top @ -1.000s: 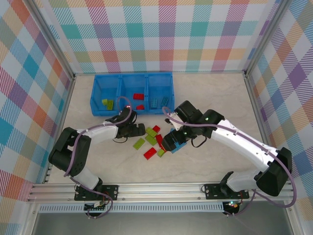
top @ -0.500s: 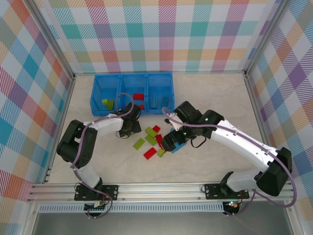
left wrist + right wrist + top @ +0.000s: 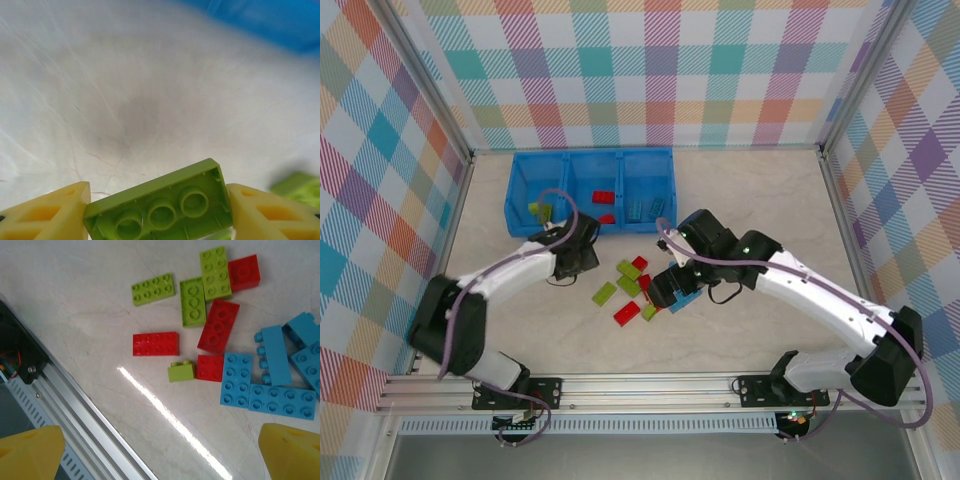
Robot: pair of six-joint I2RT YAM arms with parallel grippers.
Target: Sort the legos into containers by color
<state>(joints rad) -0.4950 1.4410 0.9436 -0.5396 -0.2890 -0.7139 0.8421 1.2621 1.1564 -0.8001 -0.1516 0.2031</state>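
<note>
Loose legos (image 3: 215, 325) in green, red and blue lie bunched on the worktop (image 3: 100, 315) beneath the right gripper (image 3: 160, 455), whose fingers stand wide apart with nothing between them. A metal rail (image 3: 65, 390) crosses the near corner. The left gripper (image 3: 157, 207) clamps a green brick (image 3: 160, 200) by its ends, its underside facing the camera, over bare worktop just in front of the tray (image 3: 590, 153). The left arm (image 3: 510, 275) stretches forward. The right arm (image 3: 810, 290) bends inward over the pile.
</note>
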